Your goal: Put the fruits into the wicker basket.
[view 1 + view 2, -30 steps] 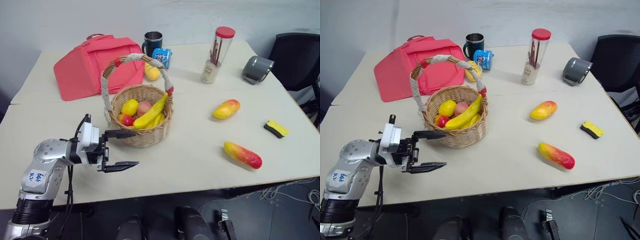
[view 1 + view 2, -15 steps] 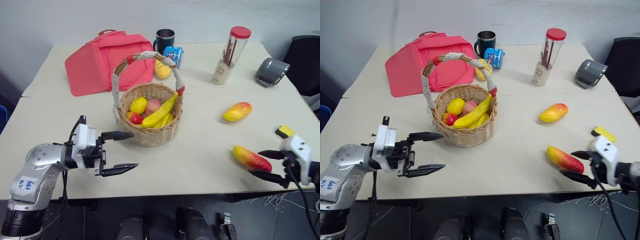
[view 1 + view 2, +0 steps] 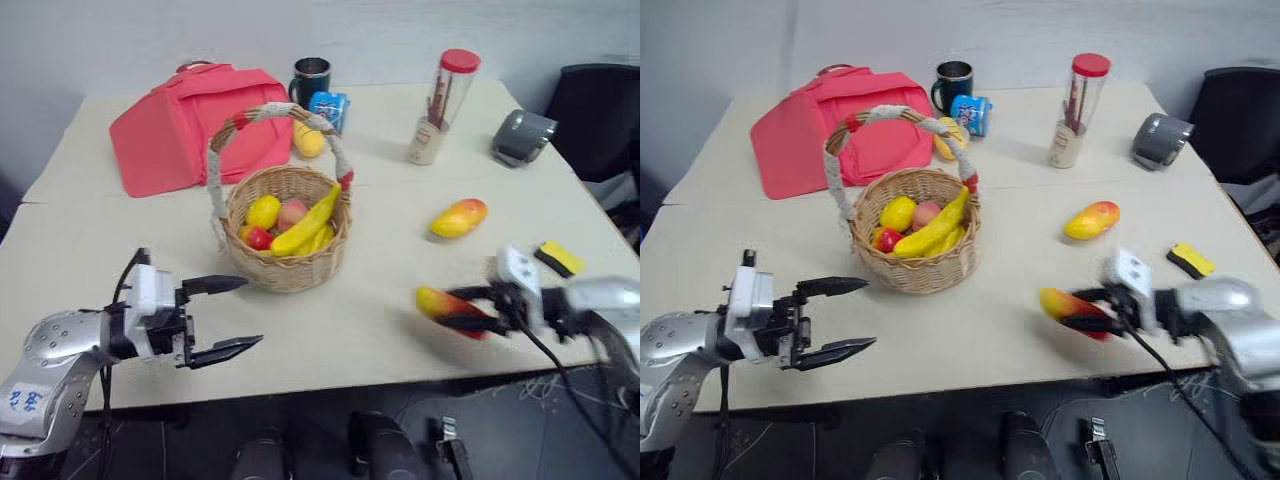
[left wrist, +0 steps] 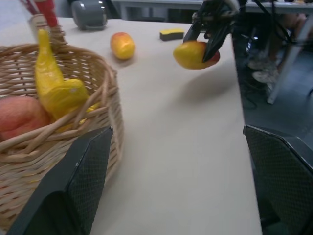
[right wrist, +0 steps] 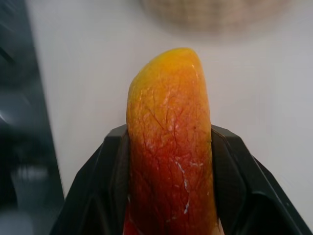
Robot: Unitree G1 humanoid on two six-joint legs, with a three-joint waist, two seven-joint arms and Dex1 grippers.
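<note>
My right end effector (image 3: 468,308) has clamped the long mango (image 3: 445,303), seemingly lifted off the bench (image 3: 370,320); left end effector (image 3: 228,315) gapes empty beside the wicker basket (image 3: 287,270).

On the tabletop (image 3: 380,330) you see a red fabric bag (image 3: 190,125) at the far left. Right of the bag stands a dark mug (image 3: 309,80), a blue can (image 3: 327,108) lying beside it. Further right of the bag: a red-lidded clear canister (image 3: 440,105), a grey mug on its side, and a yellow-and-black sponge (image 3: 555,257) near the edge.
</note>
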